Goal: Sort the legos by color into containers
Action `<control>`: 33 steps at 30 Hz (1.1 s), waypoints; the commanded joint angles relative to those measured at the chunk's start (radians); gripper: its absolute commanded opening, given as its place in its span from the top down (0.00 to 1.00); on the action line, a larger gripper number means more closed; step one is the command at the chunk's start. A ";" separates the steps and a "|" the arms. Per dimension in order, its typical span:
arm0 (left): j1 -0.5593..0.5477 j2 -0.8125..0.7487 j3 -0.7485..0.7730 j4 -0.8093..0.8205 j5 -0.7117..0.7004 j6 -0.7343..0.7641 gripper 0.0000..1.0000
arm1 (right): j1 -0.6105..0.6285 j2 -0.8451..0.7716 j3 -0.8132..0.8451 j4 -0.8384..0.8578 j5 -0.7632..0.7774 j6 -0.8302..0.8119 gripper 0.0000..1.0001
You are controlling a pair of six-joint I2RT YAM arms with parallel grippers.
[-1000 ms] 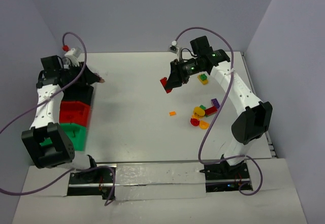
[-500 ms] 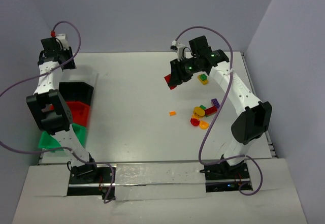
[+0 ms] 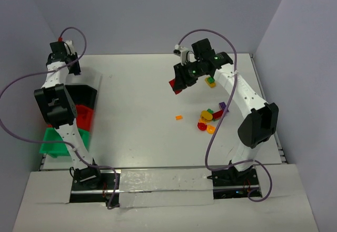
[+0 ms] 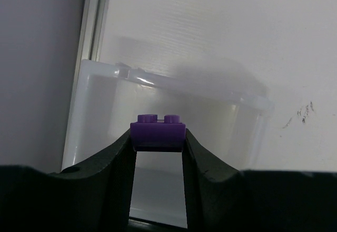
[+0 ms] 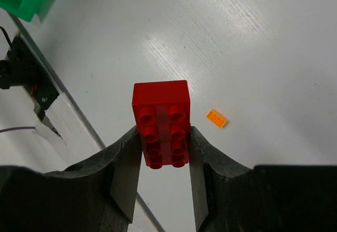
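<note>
The left gripper [image 4: 157, 135] pinched a purple brick [image 4: 158, 128], seemingly over the clear bin [image 4: 105, 111], while the right gripper [image 5: 165, 133] clamped a red brick [image 5: 161, 117]; either shallow hold could slip.

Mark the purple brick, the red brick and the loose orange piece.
purple brick [image 4: 158, 133], left wrist view, its front face.
red brick [image 5: 161, 122], right wrist view, middle of its studded top.
orange piece [image 5: 216, 118], right wrist view, its centre.

The top camera looked down from behind the bases over the whole tabletop [image 3: 142, 111]. Wrist cameras sat close behind the left claw [image 4: 158, 137] and right claw [image 5: 164, 132]; top and right views shared the orange lego [image 5: 216, 118].
</note>
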State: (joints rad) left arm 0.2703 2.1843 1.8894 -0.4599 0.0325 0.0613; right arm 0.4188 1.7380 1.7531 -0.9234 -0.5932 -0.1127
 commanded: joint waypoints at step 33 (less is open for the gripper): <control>-0.269 -0.918 -0.698 0.262 1.072 -0.219 0.21 | 0.132 0.062 0.092 0.258 -0.442 0.245 1.00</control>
State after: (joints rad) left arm 0.0154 1.3282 1.2472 -0.3481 0.9691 -0.1405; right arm 0.5333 1.7726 1.8042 -0.7237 -0.8674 0.0744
